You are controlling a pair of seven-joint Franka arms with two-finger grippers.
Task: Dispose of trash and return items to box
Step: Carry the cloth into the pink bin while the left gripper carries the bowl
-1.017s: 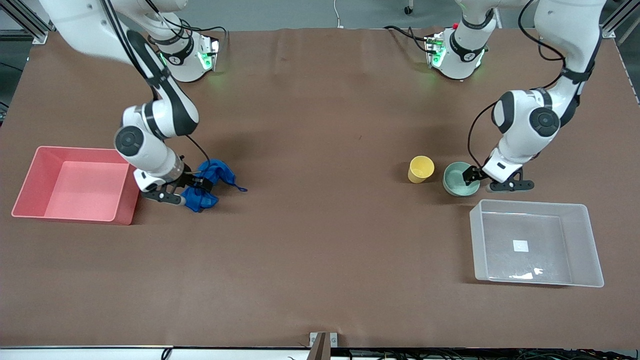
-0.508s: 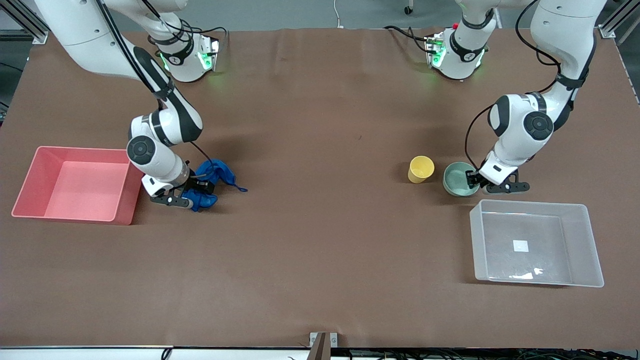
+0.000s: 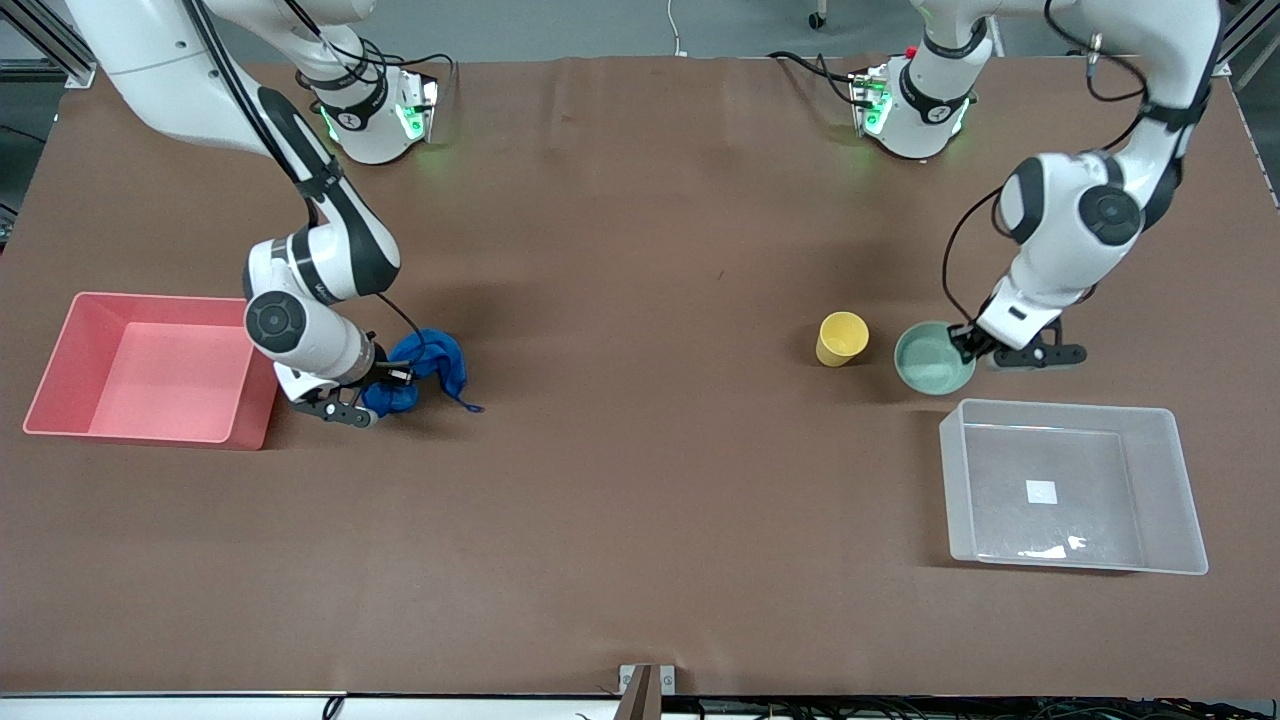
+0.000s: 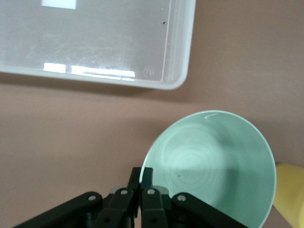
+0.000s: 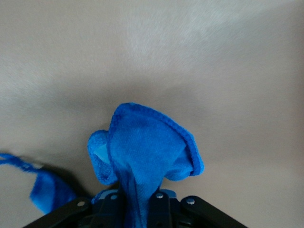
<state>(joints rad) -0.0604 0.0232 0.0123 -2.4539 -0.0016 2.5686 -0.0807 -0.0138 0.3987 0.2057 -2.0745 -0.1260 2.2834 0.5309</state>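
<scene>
Both pairs of jaws are pinched shut: the left gripper (image 3: 968, 343) clamps the rim of the smooth mint bowl (image 3: 933, 358), the right gripper (image 3: 378, 383) bunches the soft blue cloth (image 3: 425, 365). The clear box (image 3: 1160, 418) lies at five o'clock from the bowl; the pink bin (image 3: 60, 335) sits at nine o'clock from the cloth. The yellow cup (image 3: 842, 338) stands beside the bowl.

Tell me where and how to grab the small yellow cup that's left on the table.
Grip the small yellow cup by its open rim, coming straight down from above with one finger inside and one outside. It seems to stand upright, mouth up, and the pale mint-green bowl, pinched at its rim by the left gripper, crowds one side.
</scene>
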